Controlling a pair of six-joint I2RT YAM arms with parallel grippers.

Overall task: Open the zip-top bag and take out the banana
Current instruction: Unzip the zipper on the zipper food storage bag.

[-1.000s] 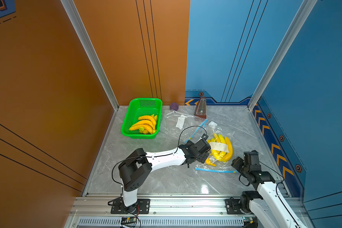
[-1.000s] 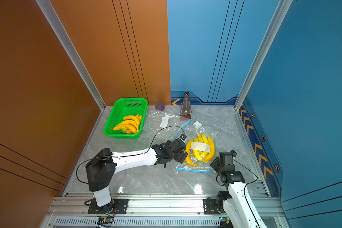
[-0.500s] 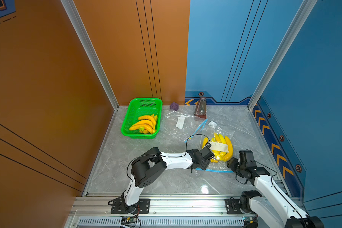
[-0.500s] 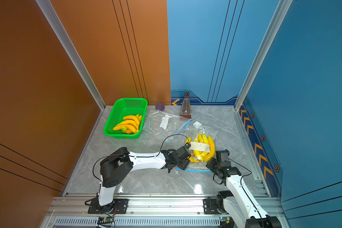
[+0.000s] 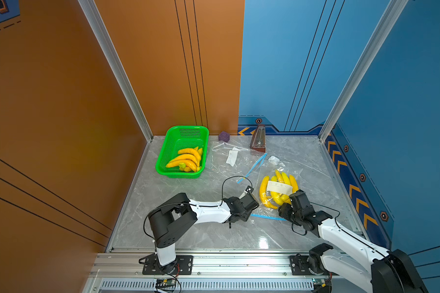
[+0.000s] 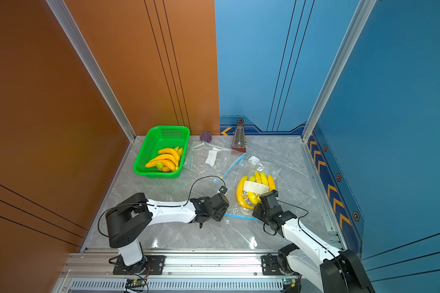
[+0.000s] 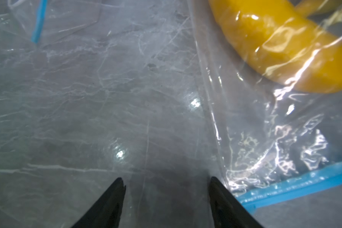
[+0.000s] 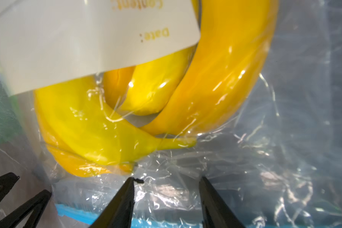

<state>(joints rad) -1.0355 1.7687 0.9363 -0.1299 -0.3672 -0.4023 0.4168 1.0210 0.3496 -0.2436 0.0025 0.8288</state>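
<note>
By the zip-top bag (image 5: 266,211) of bananas (image 5: 263,192), the left end effector (image 7: 166,181) and right end effector (image 8: 167,180) are spread.

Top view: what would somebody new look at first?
Probably the bright yellow bananas in the clear bag near the front right, with the left gripper and right gripper open by its blue zip edge. Next, the green basket at the back left, holding other bananas.
</note>
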